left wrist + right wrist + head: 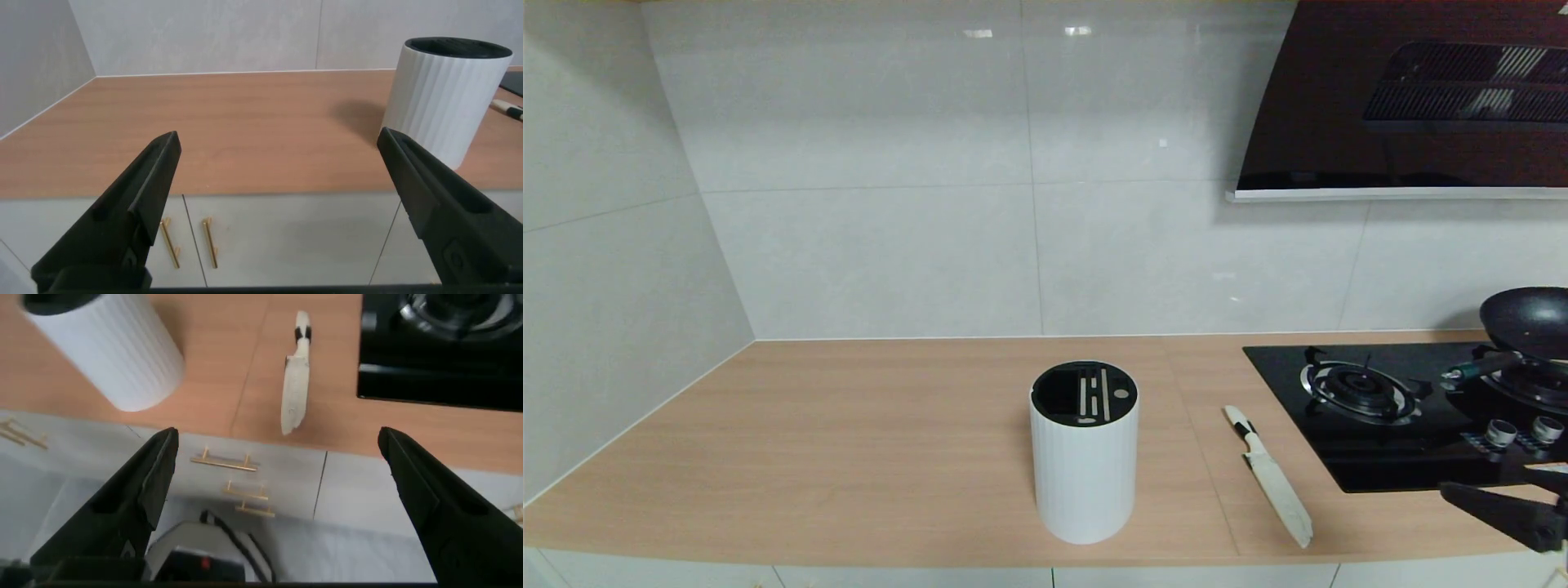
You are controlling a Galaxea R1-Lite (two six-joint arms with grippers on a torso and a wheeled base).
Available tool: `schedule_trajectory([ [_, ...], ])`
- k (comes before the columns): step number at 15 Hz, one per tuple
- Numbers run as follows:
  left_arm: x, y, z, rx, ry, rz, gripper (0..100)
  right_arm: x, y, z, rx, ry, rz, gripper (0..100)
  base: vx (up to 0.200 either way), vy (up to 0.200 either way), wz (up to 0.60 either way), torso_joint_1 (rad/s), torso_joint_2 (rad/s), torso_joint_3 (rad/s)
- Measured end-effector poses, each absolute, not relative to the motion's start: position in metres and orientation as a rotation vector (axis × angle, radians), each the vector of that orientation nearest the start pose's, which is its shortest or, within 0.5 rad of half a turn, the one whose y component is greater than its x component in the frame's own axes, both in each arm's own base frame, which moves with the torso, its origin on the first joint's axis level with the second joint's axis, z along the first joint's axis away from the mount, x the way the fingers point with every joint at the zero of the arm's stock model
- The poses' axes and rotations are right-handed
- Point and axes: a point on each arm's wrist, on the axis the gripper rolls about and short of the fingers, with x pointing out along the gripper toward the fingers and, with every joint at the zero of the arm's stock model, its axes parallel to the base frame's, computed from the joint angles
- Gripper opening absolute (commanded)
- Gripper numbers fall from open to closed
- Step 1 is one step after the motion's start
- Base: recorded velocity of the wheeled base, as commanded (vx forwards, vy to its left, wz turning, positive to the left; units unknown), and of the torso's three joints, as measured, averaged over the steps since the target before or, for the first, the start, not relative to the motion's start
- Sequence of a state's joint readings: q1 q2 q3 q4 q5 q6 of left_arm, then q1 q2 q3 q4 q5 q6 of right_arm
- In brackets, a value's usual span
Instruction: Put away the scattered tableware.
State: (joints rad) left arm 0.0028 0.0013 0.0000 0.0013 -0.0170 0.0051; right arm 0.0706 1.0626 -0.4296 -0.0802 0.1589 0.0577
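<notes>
Hovering off the near edge of the tabletop [849,433], I hold my right pincer [278,437] spread wide with nothing in it, and my left pincer [278,139] is just as wide and just as empty. The right one hangs to the near right, close to the knife [1270,478], which I judge makes it the natural arm for the pick. The left one faces the holder [1085,457] from the near left, low in front of the cabinet doors [270,237].

The knife lies flat on the pale wood-grain tabletop between the holder and the black glass hob [1372,461], touching neither. Its handle points far and its tip near, almost at the front edge. Blade and handle are both off-white, with a dark band where they meet. The blade looks thin and smooth, so lying flat it leaves little to get under, and the thicker handle seems the better hold.

The holder stands upright near the middle, a white cylinder with fine vertical ribs and a black top cut with narrow slots and one wider opening. Those slots, I take it, are where the blade belongs, point down
</notes>
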Motion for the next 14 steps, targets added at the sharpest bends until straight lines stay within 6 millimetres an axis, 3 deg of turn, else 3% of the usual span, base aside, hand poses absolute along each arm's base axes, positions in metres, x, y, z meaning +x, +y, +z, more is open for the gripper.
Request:
schedule_trajectory([
  [3,-0.023,0.0,0.075,0.005,0.003,-0.014,100,0.196,0.018,0.15,0.074,0.602,0.2,100,0.0,0.0,0.0,0.0,0.0,0.0],
  [7,-0.023,0.0,0.075,0.006,0.003,-0.014,100,0.275,0.023,0.107,0.045,0.65,0.157,100,0.0,0.0,0.0,0.0,0.0,0.0],
  [11,-0.023,0.0,0.075,0.006,0.003,-0.014,100,0.327,0.038,0.052,0.018,0.677,0.157,100,0.0,0.0,0.0,0.0,0.0,0.0],
  [14,-0.023,0.0,0.075,0.005,0.003,-0.014,100,0.35,0.051,0.008,-0.019,0.647,0.118,100,0.0,0.0,0.0,0.0,0.0,0.0],
])
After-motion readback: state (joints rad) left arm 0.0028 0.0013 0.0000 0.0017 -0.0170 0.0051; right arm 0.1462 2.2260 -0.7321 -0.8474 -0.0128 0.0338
